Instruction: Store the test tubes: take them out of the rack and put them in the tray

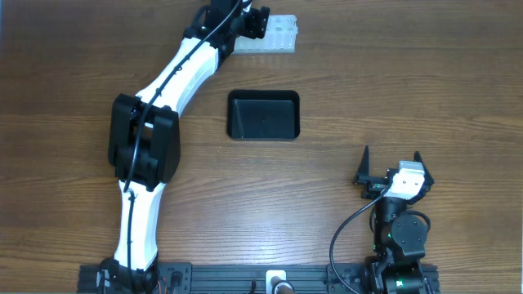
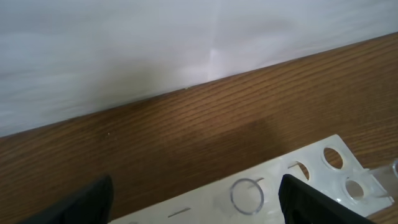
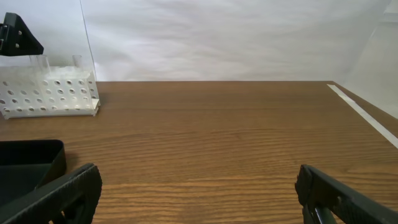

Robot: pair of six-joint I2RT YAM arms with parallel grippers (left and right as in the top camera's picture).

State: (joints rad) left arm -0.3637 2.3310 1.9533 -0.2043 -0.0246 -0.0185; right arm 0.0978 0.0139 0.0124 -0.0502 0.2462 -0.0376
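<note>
The white perforated test tube rack [image 1: 276,34] stands at the far edge of the table, centre. My left gripper [image 1: 257,21] hovers over its left end, open. In the left wrist view its dark fingers [image 2: 79,203] stand wide on either side of the rack top [image 2: 323,163], and the clear rim of a test tube [image 2: 247,194] sits in a hole between them. The right wrist view shows the rack [image 3: 50,92] with tube tops [image 3: 77,61] sticking up. The black tray [image 1: 263,114] lies mid-table with nothing in it. My right gripper [image 1: 391,168] is open at the right.
Bare wooden table lies all around the tray and the rack. A white wall rises just behind the rack. A white tape strip [image 3: 364,115] runs along the table's right side. The left arm's white links [image 1: 176,77] slant across the left half.
</note>
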